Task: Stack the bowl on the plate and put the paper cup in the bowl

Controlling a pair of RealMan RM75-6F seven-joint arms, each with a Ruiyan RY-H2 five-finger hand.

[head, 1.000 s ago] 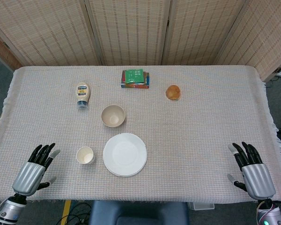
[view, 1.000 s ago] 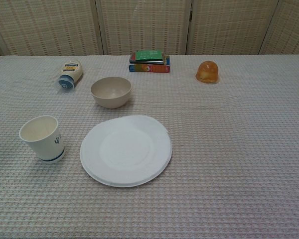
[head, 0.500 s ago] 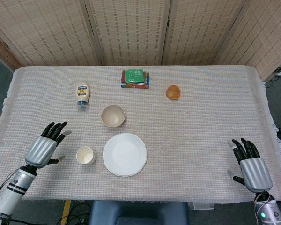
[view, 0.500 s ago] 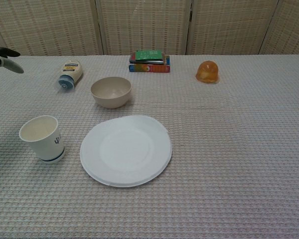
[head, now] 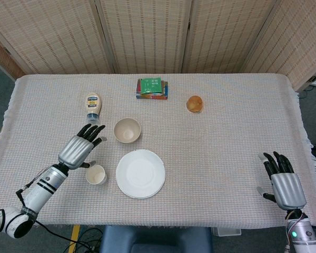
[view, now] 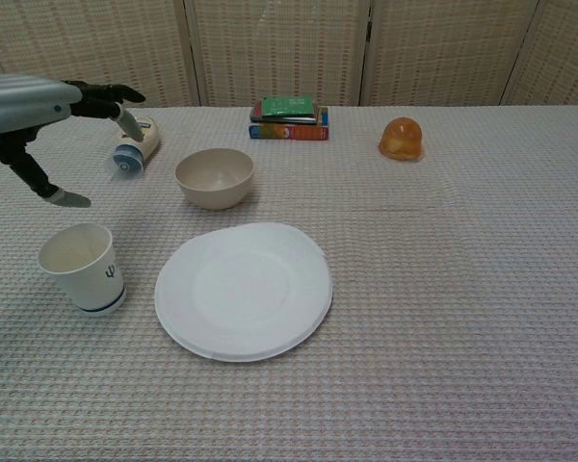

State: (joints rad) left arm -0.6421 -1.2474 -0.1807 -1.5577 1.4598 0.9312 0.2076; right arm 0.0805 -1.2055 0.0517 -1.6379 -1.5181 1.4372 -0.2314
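Head view: the left hand (head: 80, 148) is hovering flat with fingers spread and holding nothing, just above the paper cup (head: 96, 174) and left of the bowl (head: 127, 130). The right hand (head: 285, 187) is hovering open and empty over the worktop's (head: 226, 142) near right edge, well apart from the bowl. One round white plate (head: 140, 173) is lying just in front of the one smooth beige bowl; the one cup is standing upright beside the plate, on woven cloth.
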